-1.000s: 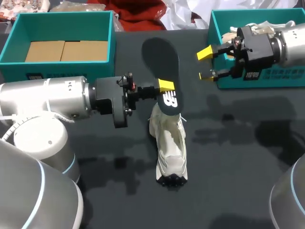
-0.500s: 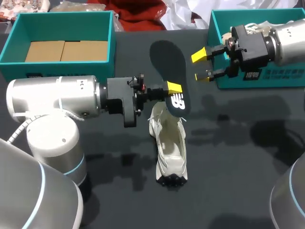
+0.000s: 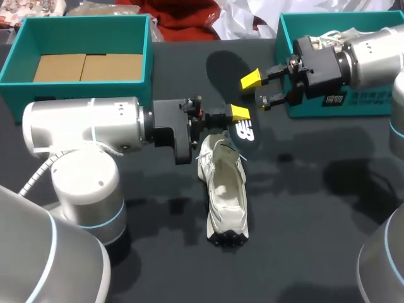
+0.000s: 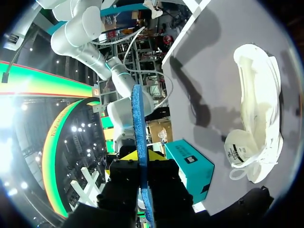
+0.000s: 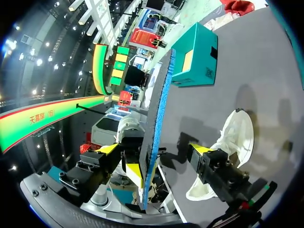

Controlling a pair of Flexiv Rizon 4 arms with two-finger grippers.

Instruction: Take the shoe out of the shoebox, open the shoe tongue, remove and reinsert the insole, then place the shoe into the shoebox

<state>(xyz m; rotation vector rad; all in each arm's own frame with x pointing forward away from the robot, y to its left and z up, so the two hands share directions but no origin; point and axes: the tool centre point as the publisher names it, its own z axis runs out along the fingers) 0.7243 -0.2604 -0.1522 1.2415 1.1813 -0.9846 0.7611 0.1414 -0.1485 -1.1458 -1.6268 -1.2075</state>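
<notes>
Your head view sits above and behind, looking down on the table (image 3: 303, 208). Your left wrist view looks out close along the insole (image 4: 138, 123), edge-on, with the shoe (image 4: 259, 118) beside. Your right wrist view faces that same insole and shoe from the opposite side, also near. All three share both.

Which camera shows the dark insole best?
The head view: it shows the insole's broad flat face and logo, held by the left gripper beside the shoe. The left wrist view shows it only edge-on, as a thin blue strip, and the right one shows its dark face at a slant.
</notes>
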